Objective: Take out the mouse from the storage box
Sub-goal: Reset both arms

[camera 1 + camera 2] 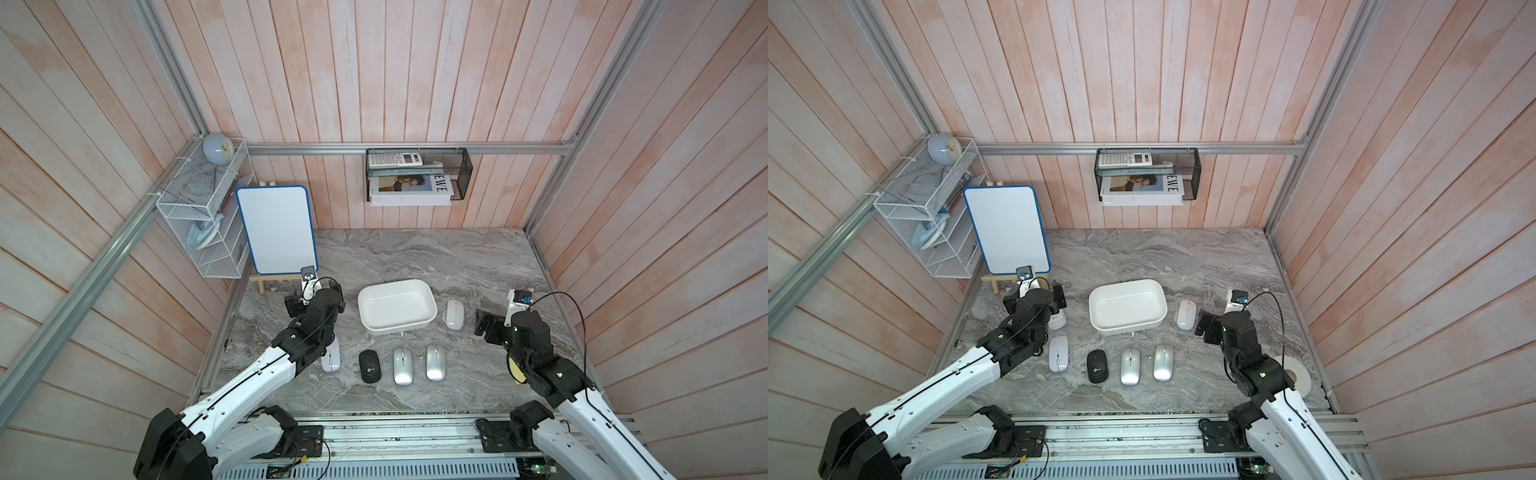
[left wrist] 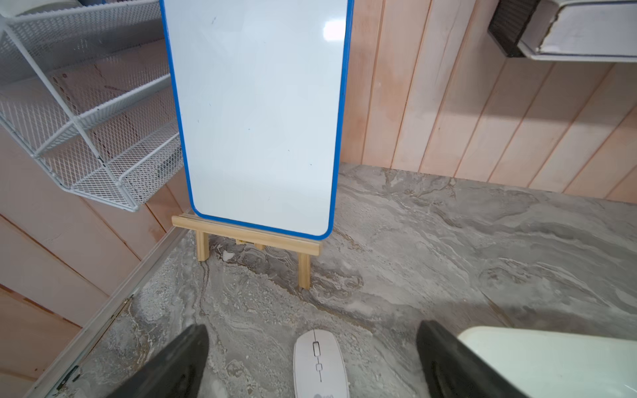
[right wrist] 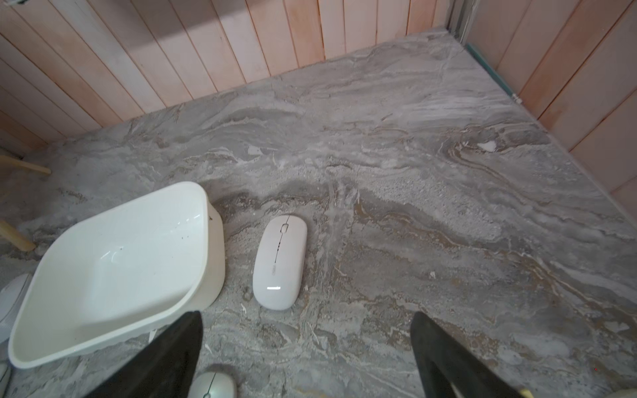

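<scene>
The storage box (image 1: 429, 298) is a shallow white tub in the middle of the marble table, and nothing lies in it in either top view or in the right wrist view (image 3: 206, 220). A white mouse (image 1: 454, 314) lies on the table just right of the box. My right gripper (image 3: 306, 315) hovers open just right of that mouse, with nothing between its fingers. My left gripper (image 2: 312, 325) stands open left of the box, over another white mouse (image 2: 319, 365) on the table. In front of the box, a white mouse (image 1: 1058, 353), a black one (image 1: 1097, 365) and two silver ones (image 1: 1130, 365) lie in a row.
A blue-framed whiteboard (image 1: 276, 228) on a wooden easel stands at the back left, beside a white wire rack (image 1: 203, 216). A black mesh basket (image 1: 419, 174) with a calculator and a book hangs on the back wall. A tape roll (image 1: 1293, 374) lies by the right arm.
</scene>
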